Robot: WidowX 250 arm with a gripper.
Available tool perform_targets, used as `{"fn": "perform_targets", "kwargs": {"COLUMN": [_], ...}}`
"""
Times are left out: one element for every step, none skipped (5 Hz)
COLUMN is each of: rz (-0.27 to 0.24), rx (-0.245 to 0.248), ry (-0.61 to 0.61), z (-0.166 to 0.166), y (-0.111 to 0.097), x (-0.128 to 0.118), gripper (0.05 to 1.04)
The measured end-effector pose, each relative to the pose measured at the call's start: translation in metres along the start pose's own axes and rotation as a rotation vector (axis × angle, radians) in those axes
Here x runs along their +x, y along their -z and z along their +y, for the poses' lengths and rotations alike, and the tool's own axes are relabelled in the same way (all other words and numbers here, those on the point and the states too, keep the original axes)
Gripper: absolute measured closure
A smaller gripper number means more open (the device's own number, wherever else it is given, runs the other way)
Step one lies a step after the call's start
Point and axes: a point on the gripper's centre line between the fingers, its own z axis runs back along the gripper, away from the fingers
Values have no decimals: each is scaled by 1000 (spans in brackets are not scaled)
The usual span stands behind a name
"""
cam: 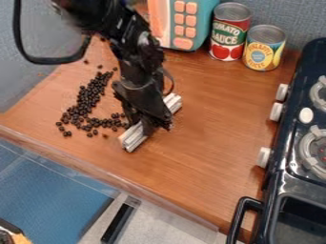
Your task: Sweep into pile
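Black claw [157,127] is pinching a pale ribbed bar [134,138], which is held slantwise, low at the brown wooden surface [204,143]. Small dark beans [81,110] are spread to the left of this bar in the view, making a bent band, and the nearest ones are just beside it. A few beans lie apart, farther up. Two cans, red [229,31] and yellow [263,49], stand upright at the back.

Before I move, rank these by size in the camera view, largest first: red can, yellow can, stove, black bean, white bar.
1. Stove
2. Red can
3. Yellow can and white bar: too close to rank, as the claw hides part of the bar
4. Black bean
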Motion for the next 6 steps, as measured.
{"fn": "perform_targets", "kwargs": {"rz": [6,9,18,16,24,23], "rx": [14,30,49,66,78,87], "ry": [0,-11,-26,-41,-60,-75], "z": [21,40,61,79,93,100], "y": [3,4,5,5,7,7], "x": [-1,-11,-19,-24,-27,-29], "gripper": [733,733,733,733,733,733]}}
